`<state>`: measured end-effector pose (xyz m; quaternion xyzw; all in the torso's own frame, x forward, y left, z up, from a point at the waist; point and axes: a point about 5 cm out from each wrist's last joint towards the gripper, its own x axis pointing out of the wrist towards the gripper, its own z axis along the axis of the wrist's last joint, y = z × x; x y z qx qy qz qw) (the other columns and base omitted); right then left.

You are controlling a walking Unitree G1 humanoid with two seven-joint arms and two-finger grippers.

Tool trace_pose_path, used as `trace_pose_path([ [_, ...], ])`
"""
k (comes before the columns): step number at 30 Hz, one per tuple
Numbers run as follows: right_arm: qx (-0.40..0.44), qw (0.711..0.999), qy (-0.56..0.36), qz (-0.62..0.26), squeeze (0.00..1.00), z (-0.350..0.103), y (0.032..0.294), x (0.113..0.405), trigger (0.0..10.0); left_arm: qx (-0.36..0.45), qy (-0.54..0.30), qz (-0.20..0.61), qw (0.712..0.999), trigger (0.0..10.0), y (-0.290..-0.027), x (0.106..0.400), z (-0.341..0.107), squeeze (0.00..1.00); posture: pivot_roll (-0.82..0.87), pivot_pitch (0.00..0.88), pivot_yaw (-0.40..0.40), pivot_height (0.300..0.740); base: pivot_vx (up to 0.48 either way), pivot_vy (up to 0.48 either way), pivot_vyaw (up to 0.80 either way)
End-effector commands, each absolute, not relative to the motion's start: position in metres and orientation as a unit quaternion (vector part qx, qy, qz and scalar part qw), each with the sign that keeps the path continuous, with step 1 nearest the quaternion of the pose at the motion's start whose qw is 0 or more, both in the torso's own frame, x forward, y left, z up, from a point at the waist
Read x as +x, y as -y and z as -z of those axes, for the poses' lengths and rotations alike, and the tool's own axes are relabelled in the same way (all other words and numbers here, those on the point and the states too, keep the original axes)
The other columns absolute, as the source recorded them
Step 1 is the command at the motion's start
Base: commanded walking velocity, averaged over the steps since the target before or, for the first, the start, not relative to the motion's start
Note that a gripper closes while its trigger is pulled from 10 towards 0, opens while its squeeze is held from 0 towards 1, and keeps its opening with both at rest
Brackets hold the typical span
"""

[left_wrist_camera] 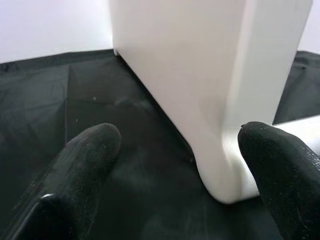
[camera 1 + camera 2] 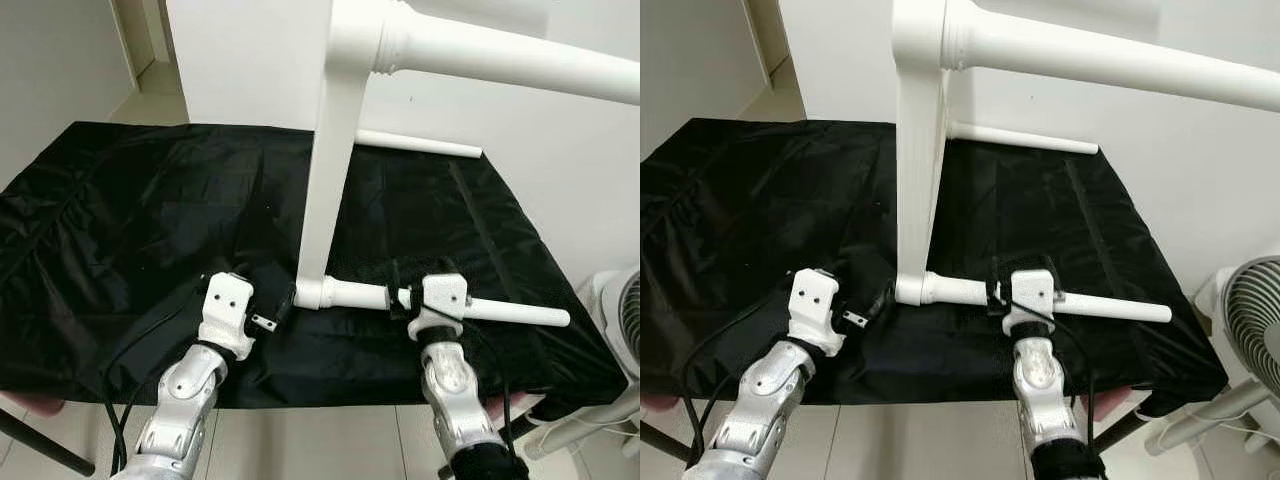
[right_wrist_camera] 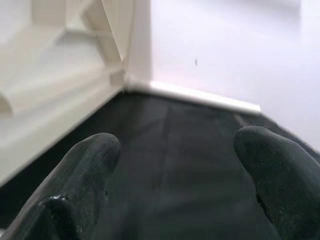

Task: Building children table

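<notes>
A white table top (image 2: 330, 150) stood on its edge on a surface draped with a black cloth (image 2: 120, 220). White legs projected from it to the right: a near leg (image 2: 500, 312) lay low along the cloth, a far leg (image 2: 420, 143) lay low at the cloth's far edge, and an upper leg (image 2: 520, 55) ran high across the head views.

The left gripper (image 2: 278, 305) was positioned at the near bottom corner of the table top, on its left side. In the left wrist view, its fingers (image 1: 85, 155) were spread wide. One finger sat over the cloth; the other lay against the rounded corner where the near leg joined. The corner stood just beyond the fingertips, and nothing was clamped.

The right gripper (image 2: 410, 290) was positioned at the near leg, about midway along its visible length, with the wrist directly above the leg. In the right wrist view, its fingers (image 3: 85, 165) were spread wide, with only cloth showing between them. Whether they touched the leg cannot be told.

A white fan (image 2: 1250, 330) on a stand was located at the right, off the cloth. A pale wall (image 2: 560, 160) ran behind the surface, and light floor tiles (image 2: 330, 440) showed at the near edge.
</notes>
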<state>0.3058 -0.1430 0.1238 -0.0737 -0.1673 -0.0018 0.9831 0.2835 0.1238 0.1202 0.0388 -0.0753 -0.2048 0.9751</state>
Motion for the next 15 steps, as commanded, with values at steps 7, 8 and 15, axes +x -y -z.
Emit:
trace_pose_path([
  [7, -0.059, 0.986, 0.158, 0.006, 0.00, -0.119, 0.147, 0.306, 10.0, 0.040, 0.059, 0.246, 0.967, 10.0, -0.118, 0.290, -0.120, 0.00, 0.00, 0.000, 0.034, 0.740, 0.000, 0.000, 0.00],
  [8, -0.059, 0.986, 0.157, 0.010, 0.00, -0.118, 0.146, 0.305, 10.0, 0.044, 0.061, 0.243, 0.967, 10.0, -0.119, 0.292, -0.122, 0.00, 0.00, 0.000, 0.042, 0.740, 0.000, 0.000, 0.00],
  [15, -0.062, 0.985, 0.159, 0.010, 0.00, -0.114, 0.138, 0.300, 10.0, 0.061, 0.059, 0.243, 0.966, 10.0, -0.120, 0.296, -0.127, 0.00, 0.00, 0.000, 0.070, 0.740, 0.000, 0.000, 0.00],
])
